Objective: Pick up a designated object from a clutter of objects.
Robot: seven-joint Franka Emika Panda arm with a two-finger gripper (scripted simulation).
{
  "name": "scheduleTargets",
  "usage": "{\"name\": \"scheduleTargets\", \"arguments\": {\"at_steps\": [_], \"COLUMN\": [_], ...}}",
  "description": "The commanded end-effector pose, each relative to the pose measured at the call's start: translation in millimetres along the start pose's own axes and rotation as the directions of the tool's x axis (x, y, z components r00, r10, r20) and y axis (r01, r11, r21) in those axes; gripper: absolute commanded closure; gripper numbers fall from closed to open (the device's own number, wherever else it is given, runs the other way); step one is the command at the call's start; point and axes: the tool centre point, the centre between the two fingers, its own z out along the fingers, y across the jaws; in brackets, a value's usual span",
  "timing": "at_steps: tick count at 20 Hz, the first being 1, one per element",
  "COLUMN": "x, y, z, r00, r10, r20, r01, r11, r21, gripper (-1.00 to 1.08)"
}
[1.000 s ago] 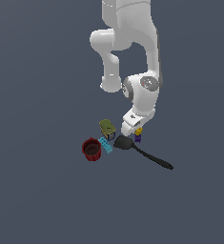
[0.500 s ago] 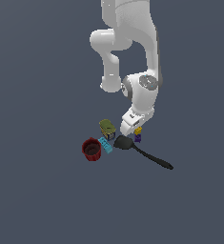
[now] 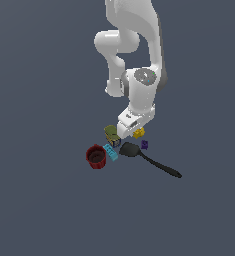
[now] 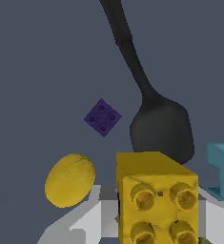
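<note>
The yellow brick (image 4: 156, 200) fills the near part of the wrist view, studs facing the camera, between my white-grey fingers (image 4: 92, 221). My gripper (image 4: 156, 224) is shut on it. In the exterior view the gripper (image 3: 133, 133) sits low over the clutter, with the brick (image 3: 138, 132) at its tip. Around it lie the yellow ball (image 4: 69, 179), the tiny purple piece (image 4: 102, 117) (image 3: 144, 144), the black spatula (image 4: 161, 128) (image 3: 149, 159) and the light-blue brick (image 4: 223, 171) (image 3: 110, 152). The ball shows partly in the exterior view.
The dark red cup (image 3: 95, 156) stands at the exterior view's left of the group. The olive-green can (image 3: 111, 133) is right beside the gripper. The spatula's handle runs out toward the exterior view's right. The floor is plain dark grey.
</note>
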Motion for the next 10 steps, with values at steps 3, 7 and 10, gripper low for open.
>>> {"name": "scheduleTargets", "arguments": {"at_steps": [3,7,10], "x": [-16,-34,-47], "y": [29,60,85], "z": [-32,-65,-92], "r00": [1.0,1.0,1.0], "r10": [0.0,0.0,0.0], "r20": [-0.002,-0.003,-0.003], "r01": [0.0,0.0,0.0], "r11": [1.0,1.0,1.0], "r21": [0.001,0.003,0.003], "gripper": [1.08,1.08,1.08]}}
